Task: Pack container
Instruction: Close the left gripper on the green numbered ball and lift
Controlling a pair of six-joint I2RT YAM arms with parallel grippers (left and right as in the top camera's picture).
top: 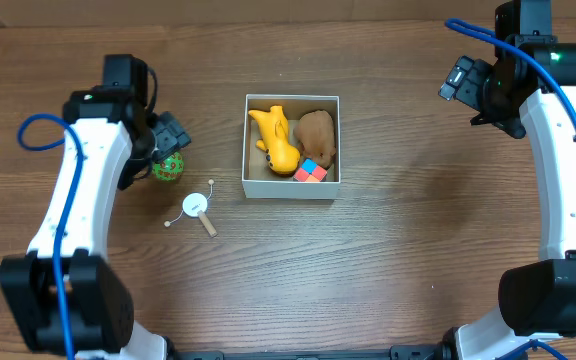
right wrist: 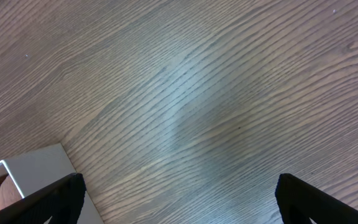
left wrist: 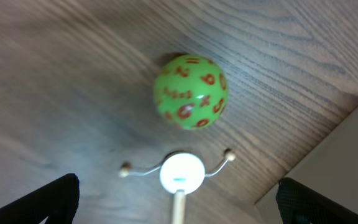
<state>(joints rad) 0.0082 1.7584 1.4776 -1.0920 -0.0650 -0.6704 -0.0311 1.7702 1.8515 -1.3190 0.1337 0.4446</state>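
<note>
Container, square white-walled cardboard box, centre frame. I see left gripper spread above green numbered ball; right gripper spread, holding nothing.

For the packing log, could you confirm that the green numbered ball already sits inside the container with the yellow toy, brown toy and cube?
No: the green numbered ball lies on the table left of the container, per the overhead view; the yellow toy, brown toy and cube are inside.

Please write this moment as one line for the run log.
container: yellow toy, brown toy, cube inside | table: ball, white toy | left gripper: open, by ball | right gripper: open, empty
</note>
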